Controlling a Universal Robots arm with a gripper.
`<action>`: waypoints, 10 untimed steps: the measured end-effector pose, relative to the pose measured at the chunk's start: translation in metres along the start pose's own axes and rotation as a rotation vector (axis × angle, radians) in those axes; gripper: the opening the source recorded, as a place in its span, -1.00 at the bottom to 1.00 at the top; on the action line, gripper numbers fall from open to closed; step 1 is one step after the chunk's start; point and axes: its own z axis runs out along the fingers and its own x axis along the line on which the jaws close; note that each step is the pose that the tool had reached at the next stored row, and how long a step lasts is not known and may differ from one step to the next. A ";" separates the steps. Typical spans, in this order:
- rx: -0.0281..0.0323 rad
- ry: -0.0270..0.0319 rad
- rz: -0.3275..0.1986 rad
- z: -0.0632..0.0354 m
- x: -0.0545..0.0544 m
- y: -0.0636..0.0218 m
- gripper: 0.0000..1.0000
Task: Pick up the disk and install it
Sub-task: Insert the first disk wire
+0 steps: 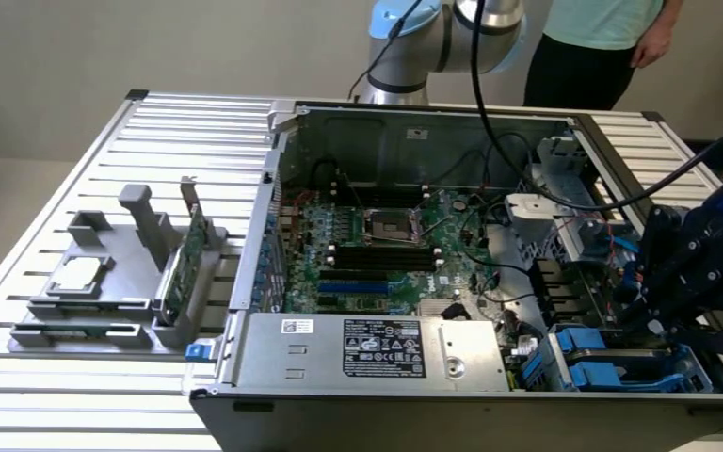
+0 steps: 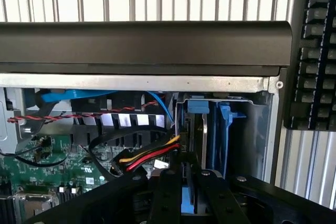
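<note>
Install step in hand, I'd say: gripper [image 2: 184, 192] is down at the drive bay [image 1: 625, 363] in the computer case's [image 1: 375, 132] corner on the exterior view's right, fingers [image 2: 167, 203] nearly closed on the disk [image 2: 190, 145], which stands on edge partly inside the bay between blue carrier rails [image 2: 224, 129]. Seating it calls for a straight push along the bay's guides. Room is tight: bay wall [image 2: 252, 129] just beside one rail, power cable bundle [image 2: 149, 156] just beside the other side.

No legible text on any label
</note>
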 end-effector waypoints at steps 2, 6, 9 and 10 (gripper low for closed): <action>0.0001 -0.0024 0.000 0.0000 0.000 0.0000 -0.67; 0.0010 -0.0096 0.001 -0.0002 0.000 0.0022 -0.67; 0.0034 -0.0188 0.002 -0.0003 0.001 0.0041 -0.67; 0.0039 -0.0214 0.002 -0.0003 0.001 0.0041 -0.67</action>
